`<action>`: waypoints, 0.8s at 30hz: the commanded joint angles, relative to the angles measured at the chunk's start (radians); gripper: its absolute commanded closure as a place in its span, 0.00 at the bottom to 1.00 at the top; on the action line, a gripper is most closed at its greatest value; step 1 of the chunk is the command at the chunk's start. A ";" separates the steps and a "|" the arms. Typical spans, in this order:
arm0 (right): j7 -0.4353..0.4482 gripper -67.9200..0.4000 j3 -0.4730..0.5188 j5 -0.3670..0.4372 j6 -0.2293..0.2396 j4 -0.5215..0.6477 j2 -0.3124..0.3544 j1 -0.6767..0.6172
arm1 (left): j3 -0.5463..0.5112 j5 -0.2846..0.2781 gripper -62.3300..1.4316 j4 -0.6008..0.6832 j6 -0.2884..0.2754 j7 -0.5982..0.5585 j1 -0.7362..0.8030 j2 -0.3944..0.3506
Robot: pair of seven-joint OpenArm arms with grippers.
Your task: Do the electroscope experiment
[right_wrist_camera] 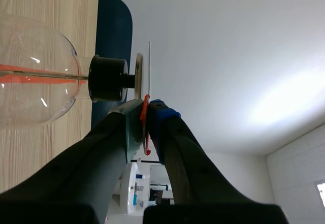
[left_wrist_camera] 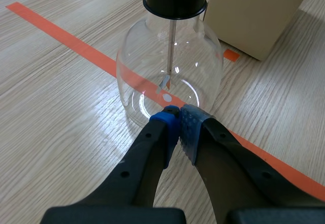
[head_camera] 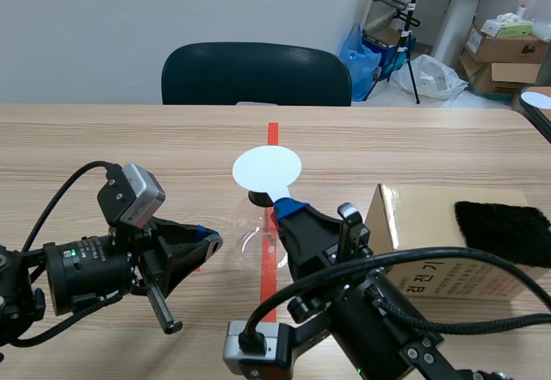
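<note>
Nearest you, the right tool (head_camera: 289, 208) is clamped on the stem of a white disc (head_camera: 267, 168), which sits level just above the black-stoppered electroscope flask (left_wrist_camera: 152, 74). Your left tool (left_wrist_camera: 179, 115), pads pressed together on nothing, sits just beside the glass at 9 o'clock. A cardboard box (head_camera: 430, 216) crowds 3 o'clock. The counter (head_camera: 129, 139) runs to its far edge at 12.

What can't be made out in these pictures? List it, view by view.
Left wrist view: the foil leaves in the flask are too small, amid glare, to tell if they spread.
Right wrist view: the white disc shows edge-on; contact with the top plate is unclear.
Scene view: the disc, held by the right gripper, covers that plate.
</note>
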 commanded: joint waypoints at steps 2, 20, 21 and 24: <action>-0.005 0.98 0.005 -0.001 -0.015 0.010 0.005 0.013 | -0.008 -0.013 0.93 0.017 -0.002 -0.011 0.005 0.003; -0.191 0.98 0.005 0.000 -0.015 0.013 0.005 0.015 | -0.008 -0.013 0.93 0.017 -0.002 -0.011 0.005 0.003; -0.211 0.98 0.005 0.000 -0.015 0.013 0.005 0.015 | -0.008 -0.013 0.93 0.017 -0.002 -0.011 0.005 0.003; -0.274 0.98 0.005 0.000 -0.015 0.013 0.005 0.015 | -0.008 -0.013 0.93 0.017 -0.002 -0.011 0.005 0.003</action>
